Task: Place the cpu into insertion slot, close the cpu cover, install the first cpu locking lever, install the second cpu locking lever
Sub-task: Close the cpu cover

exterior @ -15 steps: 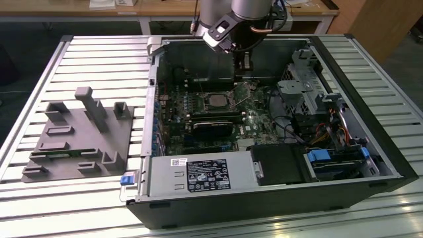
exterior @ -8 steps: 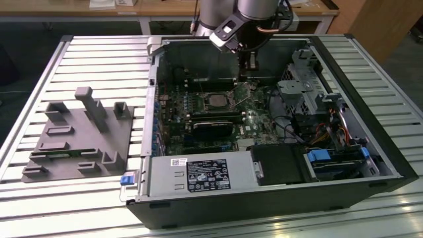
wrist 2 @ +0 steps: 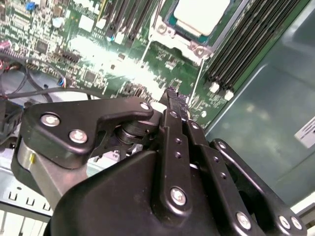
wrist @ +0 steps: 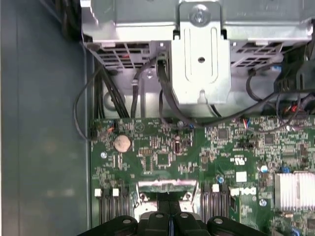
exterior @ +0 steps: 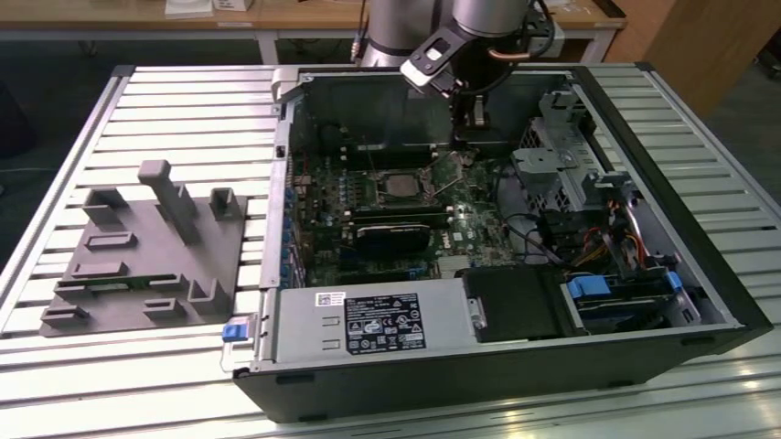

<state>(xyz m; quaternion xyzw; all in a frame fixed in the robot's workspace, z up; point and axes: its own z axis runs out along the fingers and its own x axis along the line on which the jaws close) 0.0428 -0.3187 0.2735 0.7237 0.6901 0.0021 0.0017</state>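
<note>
Claw, pinched shut and empty, hangs with the cpu just ahead; a skewed descent could gouge the circuit board.

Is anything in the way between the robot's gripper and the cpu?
Nothing visible is. In the second wrist view the gripper is over the green board, and the cpu lies in the insertion slot just beyond, with no cable or part between them.

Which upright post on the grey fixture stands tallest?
The narrow post near the grey fixture's far edge, flanked by two shorter blocks; it rises clearly above all others.
</note>
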